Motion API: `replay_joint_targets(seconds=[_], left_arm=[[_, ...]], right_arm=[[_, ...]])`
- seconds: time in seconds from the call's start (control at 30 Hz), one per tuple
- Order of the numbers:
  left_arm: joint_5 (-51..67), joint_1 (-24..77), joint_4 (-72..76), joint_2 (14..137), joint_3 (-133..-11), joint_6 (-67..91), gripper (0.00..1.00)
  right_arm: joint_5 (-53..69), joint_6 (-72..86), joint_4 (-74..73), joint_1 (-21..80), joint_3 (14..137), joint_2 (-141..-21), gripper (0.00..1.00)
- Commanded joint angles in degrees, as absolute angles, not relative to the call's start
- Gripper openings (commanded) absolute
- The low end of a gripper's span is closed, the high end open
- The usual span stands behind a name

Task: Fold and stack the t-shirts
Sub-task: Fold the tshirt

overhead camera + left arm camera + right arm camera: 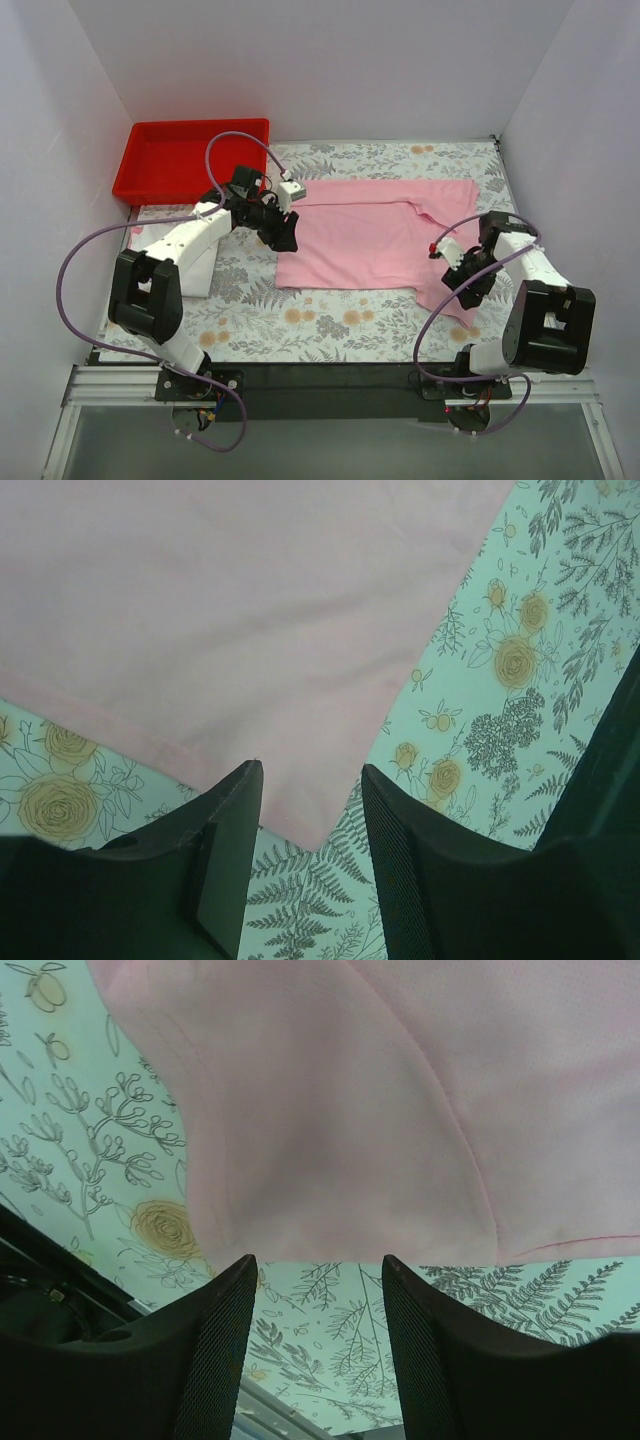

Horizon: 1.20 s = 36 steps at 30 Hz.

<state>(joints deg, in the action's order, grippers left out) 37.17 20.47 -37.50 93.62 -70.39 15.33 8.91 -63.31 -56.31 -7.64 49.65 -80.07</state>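
A light pink t-shirt [365, 235] lies spread flat in the middle of the floral tablecloth, its far edge folded over. My left gripper [284, 234] hovers open over its near left corner; in the left wrist view the gripper [310, 780] has the corner of the pink cloth [250, 630] between and beyond its fingertips, not gripped. My right gripper [468, 284] is open over the shirt's right sleeve; in the right wrist view the gripper [318, 1265] sits just short of the sleeve's hem [340, 1140]. A folded white shirt [200, 265] lies under the left arm, with a pink edge [137, 234] beside it.
A red plastic tray [190, 160] stands at the back left corner. White walls close the table on the left, back and right. The tablecloth [330, 320] shows bare along the front, ahead of the black base rail.
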Motion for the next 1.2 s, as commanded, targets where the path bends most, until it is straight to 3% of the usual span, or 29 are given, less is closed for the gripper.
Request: replay_joint_targets(seconds=[0.0, 0.3, 0.4, 0.47, 0.6, 0.73, 0.97, 1.17], left_arm=[[38.6, 20.6, -37.4, 89.6, -69.7, 14.6, 0.43], [38.9, 20.7, -37.1, 89.3, -67.5, 15.2, 0.46], [37.3, 21.3, -36.8, 88.3, -64.7, 12.0, 0.47], [35.9, 21.3, -36.7, 86.9, -63.1, 8.9, 0.47], [36.8, 21.4, -36.7, 84.1, -57.9, -2.5, 0.42], [39.4, 21.7, -36.9, 82.0, -53.6, -15.1, 0.34], [36.0, 24.2, -35.4, 81.1, -47.9, -22.8, 0.28], [33.0, 24.9, -27.9, 81.7, -44.7, -20.7, 0.28]], right_arm=[[6.5, -67.7, -50.6, -7.6, 47.6, -79.4, 0.59], [2.0, -66.7, -37.5, -7.5, 37.5, -77.7, 0.62], [1.7, -66.2, -33.5, -7.4, 33.7, -76.7, 0.53], [1.8, -66.3, -32.5, -7.3, 32.3, -76.0, 0.38], [3.5, -66.1, -32.4, -7.3, 31.5, -75.1, 0.24], [5.7, -64.8, -33.8, -7.3, 33.3, -75.0, 0.01], [6.4, -64.7, -36.1, -7.3, 35.7, -73.7, 0.01], [6.8, -64.4, -37.4, -7.3, 37.3, -73.1, 0.01]])
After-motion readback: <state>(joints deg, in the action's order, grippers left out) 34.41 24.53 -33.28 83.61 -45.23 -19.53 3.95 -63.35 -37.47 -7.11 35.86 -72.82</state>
